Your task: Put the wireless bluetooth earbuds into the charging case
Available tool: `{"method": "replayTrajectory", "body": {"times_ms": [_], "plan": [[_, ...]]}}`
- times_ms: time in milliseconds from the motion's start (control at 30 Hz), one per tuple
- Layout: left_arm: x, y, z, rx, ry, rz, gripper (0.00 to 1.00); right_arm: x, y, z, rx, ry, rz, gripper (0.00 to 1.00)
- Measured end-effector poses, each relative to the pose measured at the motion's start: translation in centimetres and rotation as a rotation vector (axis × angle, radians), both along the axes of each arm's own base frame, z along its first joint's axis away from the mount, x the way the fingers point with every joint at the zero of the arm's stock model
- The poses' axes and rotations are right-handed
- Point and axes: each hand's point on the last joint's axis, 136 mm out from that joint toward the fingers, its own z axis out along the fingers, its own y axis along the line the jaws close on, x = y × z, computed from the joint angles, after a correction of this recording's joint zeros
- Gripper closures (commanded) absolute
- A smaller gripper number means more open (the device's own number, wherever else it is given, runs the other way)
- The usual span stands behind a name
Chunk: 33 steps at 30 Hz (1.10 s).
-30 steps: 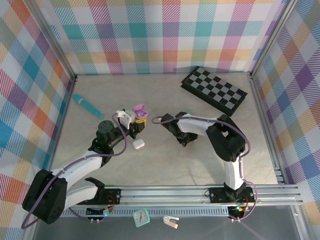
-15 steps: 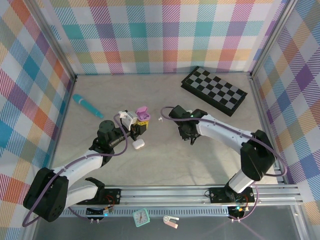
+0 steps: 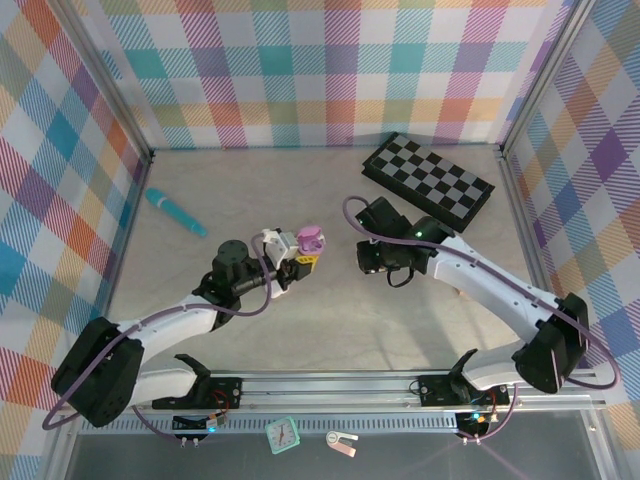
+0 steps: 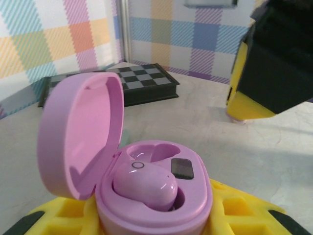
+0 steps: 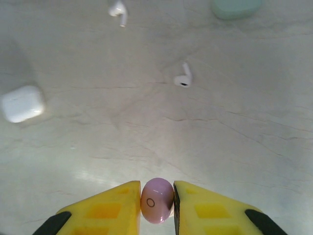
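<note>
Earbud, lilac-pink [image 5: 157, 199]: pinched between the two yellow fingertips of the right gripper [image 5: 157, 211]. The jaws stand narrow, one pad pressing each side of the bud. A small ring mark on the bud faces the wrist camera.

Right gripper, setting: pointed down at the pale marbled table [image 5: 234, 147]. In the top view it sits right of centre, with the left gripper just to its left.

Left gripper [image 3: 297, 260]: closed on the charging case [image 4: 151, 210], which sits between its yellow fingers [image 4: 54, 220].

Charging case: lilac-pink and pebble-shaped, with the lid [image 4: 80, 137] hinged open and standing upright on the left. A second earbud [image 4: 144, 183] of the same colour is seated in the near well. A small dark rectangular window shows beside that bud.

Loose items on the table below the right gripper:
- white earbud [image 5: 183, 78], lying alone
- another white earbud [image 5: 118, 10], at the far edge of that view
- white case [image 5: 22, 103], closed, at the left
- mint green case [image 5: 236, 6], partly cut off at the top

Further out:
- checkerboard [image 3: 428, 180], folded flat, at the far right of the table
- teal pen-shaped object [image 3: 175, 212], near the left wall
- plaid walls [image 3: 300, 70], on three sides
</note>
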Motion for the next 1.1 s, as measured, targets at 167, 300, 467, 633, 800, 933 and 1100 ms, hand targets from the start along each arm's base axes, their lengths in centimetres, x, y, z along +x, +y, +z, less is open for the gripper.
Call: {"method": "replayTrajectory", "body": {"times_ms": [167,300,467,633,800,933,1100], "plan": [[-0.8,-2.1,-0.1,0.011,0.002,-0.072,0.65,-0.4,1.3,2.3,0.156,0.005,0.022,0.75],[-1.5,-3.9,0.3,0.008,-0.002,-0.141,0.65,-0.3,2.2,4.4,0.289,0.001,0.037,0.75],[-2.4,-5.5,0.4,0.005,0.008,-0.219,0.65,-0.5,3.3,6.0,0.415,0.013,0.076,0.75],[-2.8,-6.3,0.8,0.004,0.016,-0.263,0.65,-0.7,4.0,6.3,0.462,0.032,0.108,0.75],[-2.9,-6.4,0.9,0.001,0.015,-0.27,0.65,-0.9,4.1,6.2,0.468,0.042,0.114,0.75],[-2.9,-6.4,0.9,0.001,0.018,-0.266,0.65,-0.8,4.0,6.0,0.465,0.045,0.11,0.74],[-2.8,-6.4,1.0,-0.001,0.018,-0.265,0.65,-0.8,3.9,5.3,0.452,0.06,0.103,0.74]]}}
